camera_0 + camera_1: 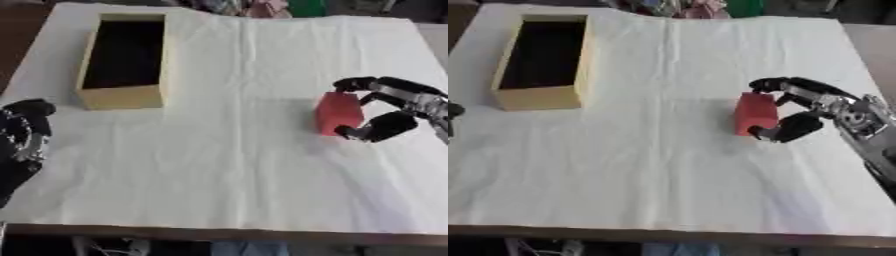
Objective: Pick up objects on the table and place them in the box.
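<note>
Now | right hand [798, 112] apparently pinching red block [338, 113] (contact blurred)

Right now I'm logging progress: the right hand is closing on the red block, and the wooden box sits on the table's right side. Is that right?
Not quite. The wooden box sits on the table's left side, as the left eye view shows. The rest holds: the right hand has its fingers curled around the red block.

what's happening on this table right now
The robot's right hand has its fingers and thumb curled round a red block on the right side of the white-covered table. The wooden box stands open at the far left, dark inside, with nothing visible in it. The left hand rests idle at the left edge.
</note>
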Controlling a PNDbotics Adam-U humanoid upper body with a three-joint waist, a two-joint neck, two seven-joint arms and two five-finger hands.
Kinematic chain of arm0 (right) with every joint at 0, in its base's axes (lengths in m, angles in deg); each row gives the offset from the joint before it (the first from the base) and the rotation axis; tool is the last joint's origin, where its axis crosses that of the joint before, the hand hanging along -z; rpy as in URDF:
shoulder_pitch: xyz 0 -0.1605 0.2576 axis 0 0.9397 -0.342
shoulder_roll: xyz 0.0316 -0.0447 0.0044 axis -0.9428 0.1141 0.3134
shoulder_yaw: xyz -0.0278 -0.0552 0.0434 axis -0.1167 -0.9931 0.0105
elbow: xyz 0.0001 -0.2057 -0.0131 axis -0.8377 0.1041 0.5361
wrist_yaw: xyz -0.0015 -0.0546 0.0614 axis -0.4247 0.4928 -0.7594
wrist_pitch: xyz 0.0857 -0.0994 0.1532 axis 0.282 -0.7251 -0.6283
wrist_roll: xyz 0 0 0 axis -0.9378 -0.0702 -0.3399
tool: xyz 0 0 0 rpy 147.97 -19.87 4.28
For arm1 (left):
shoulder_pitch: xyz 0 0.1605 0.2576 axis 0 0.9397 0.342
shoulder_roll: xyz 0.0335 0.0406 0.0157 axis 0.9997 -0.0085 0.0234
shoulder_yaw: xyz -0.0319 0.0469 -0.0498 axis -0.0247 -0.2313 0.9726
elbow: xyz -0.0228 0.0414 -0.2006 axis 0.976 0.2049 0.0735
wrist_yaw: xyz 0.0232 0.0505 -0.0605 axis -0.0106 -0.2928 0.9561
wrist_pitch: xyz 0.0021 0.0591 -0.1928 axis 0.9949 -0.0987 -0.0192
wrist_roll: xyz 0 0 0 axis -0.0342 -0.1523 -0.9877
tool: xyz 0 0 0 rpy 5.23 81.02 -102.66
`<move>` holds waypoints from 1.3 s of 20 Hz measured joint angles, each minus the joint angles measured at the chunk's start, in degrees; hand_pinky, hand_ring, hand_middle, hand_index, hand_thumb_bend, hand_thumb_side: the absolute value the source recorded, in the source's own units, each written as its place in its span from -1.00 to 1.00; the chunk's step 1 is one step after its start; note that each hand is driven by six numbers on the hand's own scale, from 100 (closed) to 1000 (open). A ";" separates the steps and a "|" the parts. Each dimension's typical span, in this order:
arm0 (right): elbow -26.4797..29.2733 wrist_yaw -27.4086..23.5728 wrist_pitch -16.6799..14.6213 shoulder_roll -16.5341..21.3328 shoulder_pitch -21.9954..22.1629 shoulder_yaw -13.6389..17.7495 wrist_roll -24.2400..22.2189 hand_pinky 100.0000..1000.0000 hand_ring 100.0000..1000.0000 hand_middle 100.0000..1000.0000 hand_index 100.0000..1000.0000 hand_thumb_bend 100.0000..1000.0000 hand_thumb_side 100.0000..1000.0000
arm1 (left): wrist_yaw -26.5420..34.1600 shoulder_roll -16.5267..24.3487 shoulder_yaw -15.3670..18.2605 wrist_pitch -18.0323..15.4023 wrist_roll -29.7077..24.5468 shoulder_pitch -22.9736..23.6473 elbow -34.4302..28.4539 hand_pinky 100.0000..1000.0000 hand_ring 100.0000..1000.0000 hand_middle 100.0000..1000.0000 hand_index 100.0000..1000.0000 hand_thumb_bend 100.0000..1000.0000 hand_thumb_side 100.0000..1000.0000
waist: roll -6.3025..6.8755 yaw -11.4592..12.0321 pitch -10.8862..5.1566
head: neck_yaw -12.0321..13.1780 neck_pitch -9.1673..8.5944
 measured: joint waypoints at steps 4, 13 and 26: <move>-0.49 0.14 -0.09 -0.39 0.00 -0.01 -0.10 0.66 1.00 0.79 1.00 -0.48 -0.70 | 0.00 0.00 0.00 0.00 0.00 0.00 0.00 1.00 0.61 0.30 0.48 -1.00 -0.69 | 0.00 0.00 0.00 | -0.01 0.00; -1.40 0.43 -0.10 -0.48 0.05 0.01 -0.09 0.65 1.00 0.71 0.98 -0.51 -0.74 | 0.00 0.00 0.00 0.00 0.00 0.00 0.00 1.00 0.61 0.30 0.48 -1.00 -0.68 | 0.03 0.01 0.08 | -0.01 0.00; -1.69 2.98 -0.14 -0.90 0.06 0.15 2.79 0.56 1.00 0.41 0.36 -0.78 -1.00 | 0.00 0.00 0.00 0.00 0.00 0.00 0.02 1.00 0.61 0.30 0.48 -1.00 -0.68 | 0.05 0.02 0.12 | -0.02 0.00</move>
